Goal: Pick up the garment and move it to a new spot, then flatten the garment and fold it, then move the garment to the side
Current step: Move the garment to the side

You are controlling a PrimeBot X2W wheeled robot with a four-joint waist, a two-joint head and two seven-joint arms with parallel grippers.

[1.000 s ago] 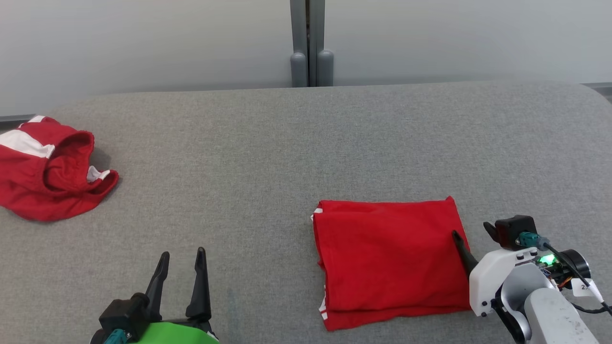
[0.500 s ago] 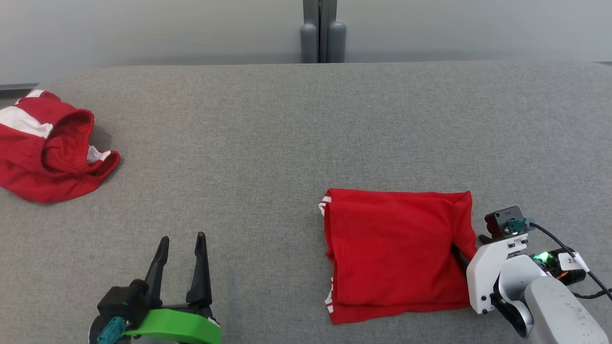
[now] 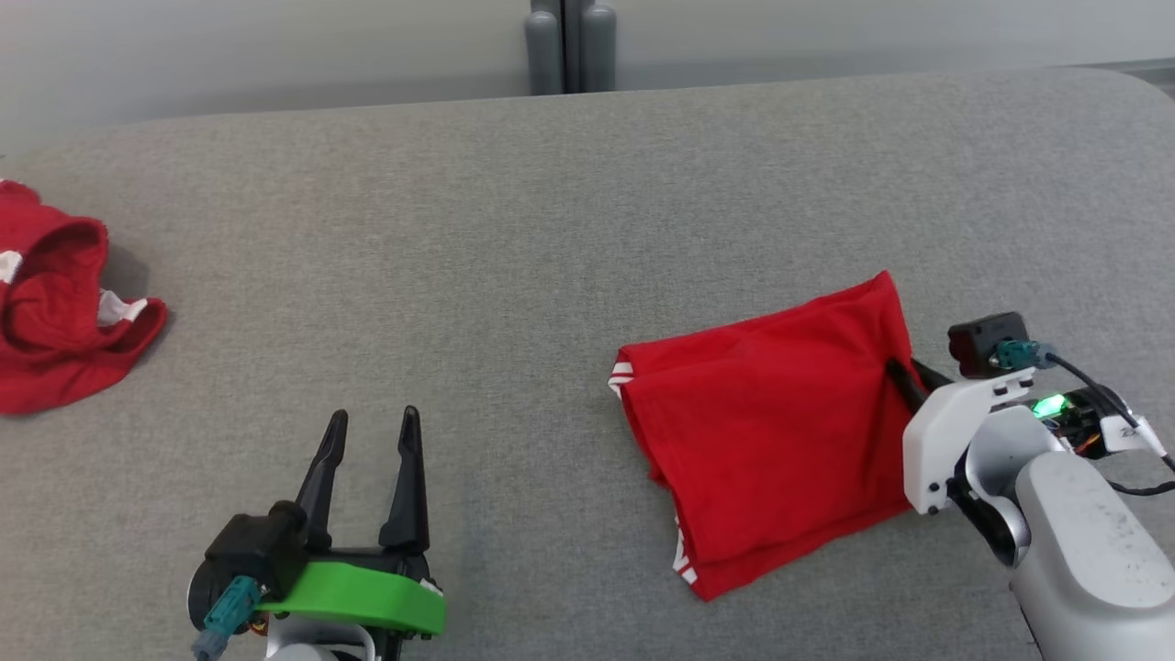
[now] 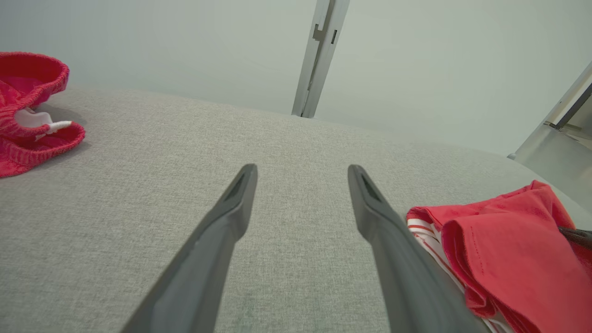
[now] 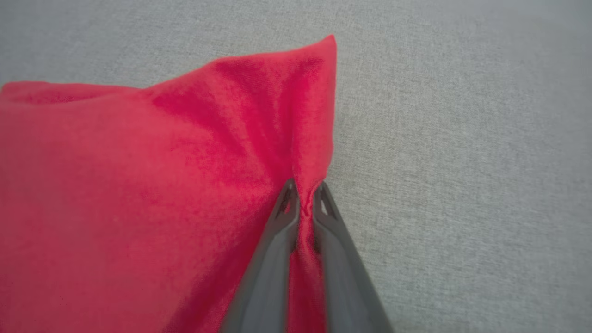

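Garment (image 3: 771, 413), red and folded into a rough rectangle, is lying on the right half of the grey padded surface (image 3: 514, 229) in the head view. It is sitting at a slant, with its far right corner pointing up the view and its near corner pointing toward the bottom edge. White stripes are showing at its left edge and near corner.

The right gripper (image 3: 904, 378) is meeting the garment at its right edge and is clamping a pinch of cloth. In the right wrist view the two fingers (image 5: 282, 217) are standing almost together, squeezing a ridge of red fabric (image 5: 138, 185) between their tips. The cloth is puckering toward that pinch, and beyond it the corner of the garment is tapering to a point against the grey surface. The rest of the cloth is lying on the surface.

The left gripper (image 3: 372, 427) is sitting at the lower left of the head view, well apart from the garment. Its fingers are spread fully and are holding nothing. In the left wrist view, bare grey surface is showing between them (image 4: 300, 171), and the garment's striped, bulging layers (image 4: 504, 259) are lying just beside the right-hand finger.

A crumpled garment (image 3: 50, 340), red with white patches, is lying at the far left edge of the surface, well apart from both grippers. A grey post (image 3: 565, 46) is standing behind the far edge.
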